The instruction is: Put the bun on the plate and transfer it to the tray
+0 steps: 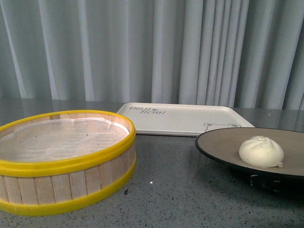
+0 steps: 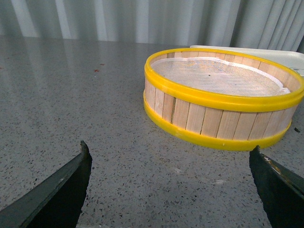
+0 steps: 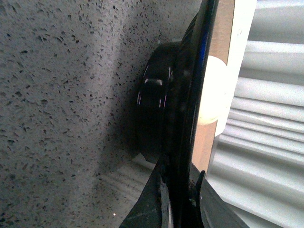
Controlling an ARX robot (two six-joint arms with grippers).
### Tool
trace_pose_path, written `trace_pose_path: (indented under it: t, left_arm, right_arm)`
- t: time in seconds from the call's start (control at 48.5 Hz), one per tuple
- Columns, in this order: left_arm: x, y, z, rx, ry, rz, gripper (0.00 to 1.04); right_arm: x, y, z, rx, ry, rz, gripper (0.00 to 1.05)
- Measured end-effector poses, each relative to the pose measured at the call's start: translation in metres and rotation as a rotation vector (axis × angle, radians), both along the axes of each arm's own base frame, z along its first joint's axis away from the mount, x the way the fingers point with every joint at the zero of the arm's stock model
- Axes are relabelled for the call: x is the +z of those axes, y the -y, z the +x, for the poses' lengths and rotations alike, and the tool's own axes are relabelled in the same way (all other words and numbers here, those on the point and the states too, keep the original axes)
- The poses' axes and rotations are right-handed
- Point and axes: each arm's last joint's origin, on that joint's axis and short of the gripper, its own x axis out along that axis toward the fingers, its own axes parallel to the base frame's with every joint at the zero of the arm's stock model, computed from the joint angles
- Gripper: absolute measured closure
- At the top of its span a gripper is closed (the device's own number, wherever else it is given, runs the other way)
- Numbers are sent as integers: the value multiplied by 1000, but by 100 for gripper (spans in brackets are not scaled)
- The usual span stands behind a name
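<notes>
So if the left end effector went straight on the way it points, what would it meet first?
Probably the steamer basket: its wooden wall stands ahead of the open left end effector, with only bare table between. Depth is unclear; angled slightly down, it could touch the table first.

Cream-white bun (image 1: 261,151), beige black-rimmed plate (image 1: 219,142)

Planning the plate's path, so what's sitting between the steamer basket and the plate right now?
Between steamer basket and plate: only bare tabletop, per the front view; the tray lies behind that gap.
</notes>
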Motion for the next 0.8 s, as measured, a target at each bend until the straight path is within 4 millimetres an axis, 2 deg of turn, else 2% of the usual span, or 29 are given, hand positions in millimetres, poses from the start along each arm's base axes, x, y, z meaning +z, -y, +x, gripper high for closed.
trace_pose_path:
  t: [0.309,0.536,0.639,0.803]
  left_arm:
    - [0,0,0,0,0,0,7]
    - [0,0,0,0,0,0,7]
    - [0,0,0,0,0,0,7]
    - [0,0,0,0,0,0,7]
  right_arm:
    - [10,1,4,-36,90,-42,102]
    - [38,-1,14,-50,230,-40,102]
    - [55,-3,25,-48,329,-31,102]
    - [65,-5,47,-45,385,5,102]
